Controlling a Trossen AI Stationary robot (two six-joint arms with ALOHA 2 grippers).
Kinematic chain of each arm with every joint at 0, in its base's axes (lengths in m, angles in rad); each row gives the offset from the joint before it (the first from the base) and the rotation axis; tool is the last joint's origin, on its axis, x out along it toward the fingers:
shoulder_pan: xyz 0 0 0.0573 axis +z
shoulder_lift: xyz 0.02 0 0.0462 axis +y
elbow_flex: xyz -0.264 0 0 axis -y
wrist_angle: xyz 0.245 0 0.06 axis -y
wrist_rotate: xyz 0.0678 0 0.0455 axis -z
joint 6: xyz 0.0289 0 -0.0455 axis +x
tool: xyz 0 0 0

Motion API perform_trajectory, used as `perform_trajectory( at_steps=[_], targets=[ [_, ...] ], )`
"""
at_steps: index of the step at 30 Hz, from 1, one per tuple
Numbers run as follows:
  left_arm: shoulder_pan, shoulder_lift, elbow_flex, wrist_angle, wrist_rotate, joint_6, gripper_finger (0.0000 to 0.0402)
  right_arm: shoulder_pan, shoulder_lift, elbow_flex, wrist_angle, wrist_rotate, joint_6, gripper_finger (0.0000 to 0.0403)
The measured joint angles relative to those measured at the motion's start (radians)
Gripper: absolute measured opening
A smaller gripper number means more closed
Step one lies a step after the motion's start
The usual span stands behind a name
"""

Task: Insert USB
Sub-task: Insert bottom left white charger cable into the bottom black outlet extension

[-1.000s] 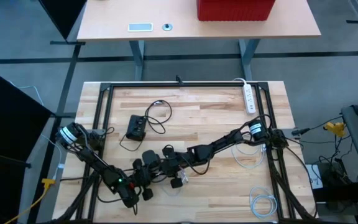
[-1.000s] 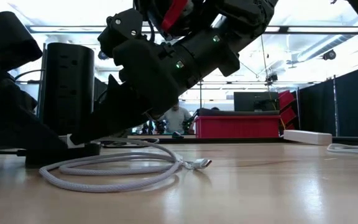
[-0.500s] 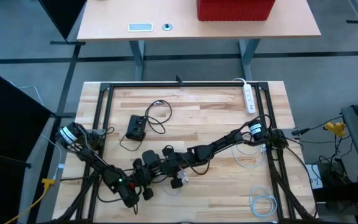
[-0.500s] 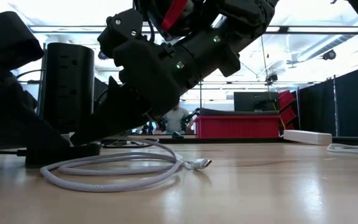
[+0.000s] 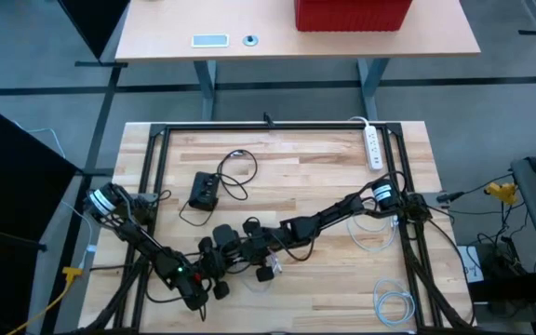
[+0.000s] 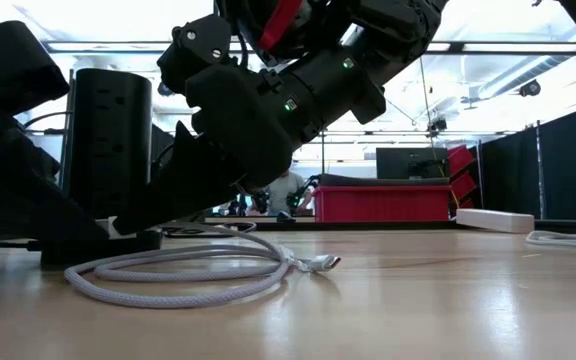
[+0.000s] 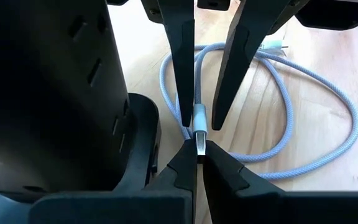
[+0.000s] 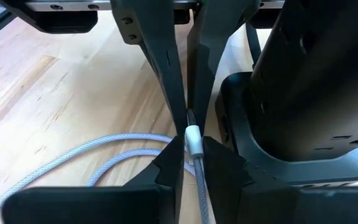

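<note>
A white braided USB cable (image 6: pixel 183 272) lies looped on the wooden table beside a black power tower (image 6: pixel 108 140) that stands on its base. One plug lies free on the wood (image 6: pixel 318 263). The other plug (image 7: pixel 200 117) is off the table between both grippers, close to the tower's foot. My left gripper (image 7: pixel 197 148) comes from the table's left and is shut on that plug. My right gripper (image 8: pixel 193 149) reaches in from the right, facing the left one, and is closing on the same plug. In the high view both meet near the table's near-left part (image 5: pixel 226 256). My left gripper pinches the plug's bare metal tip (image 7: pixel 198 140) between its two fingertips, fingers running along the plug. The plug is lifted clear of the table, roughly level. My right gripper is closing its two fingers on the plug's white housing (image 8: pixel 193 138), from the opposite end and along the cable. The cable (image 8: pixel 199 186) trails back between them, slack.
A small black box with a dark cord (image 5: pixel 203 191) lies farther back on the left. A white power strip (image 5: pixel 373 147) sits at the far right edge, with more white cable (image 5: pixel 394 305) coiled near the right corner. A black frame (image 5: pixel 156 140) borders the table.
</note>
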Motion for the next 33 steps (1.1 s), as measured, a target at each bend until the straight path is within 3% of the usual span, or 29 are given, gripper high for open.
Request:
perform_trajectory(
  at_steps=[5,13,23,27,33],
  targets=[
    [0.0,0.0,0.0,-0.001,0.001,0.002,0.0003,0.0,0.0,0.0,-0.001,-0.001,0.007,0.0011],
    [0.0,-0.003,0.002,-0.002,0.003,0.01,0.0007,0.0,0.0,0.0,-0.005,-0.002,0.012,0.0011],
    [0.0,-0.063,0.004,-0.023,0.019,0.068,0.0092,0.0,-0.057,0.001,-0.079,0.008,-0.032,0.0011],
    [-0.001,-0.108,0.004,-0.097,0.116,0.081,0.012,-0.002,-0.077,0.0,-0.139,0.028,-0.07,0.0011],
    [-0.002,-0.185,0.004,-0.242,0.342,0.037,0.0138,-0.029,-0.119,0.0,-0.291,0.141,-0.121,0.0011]
  ],
)
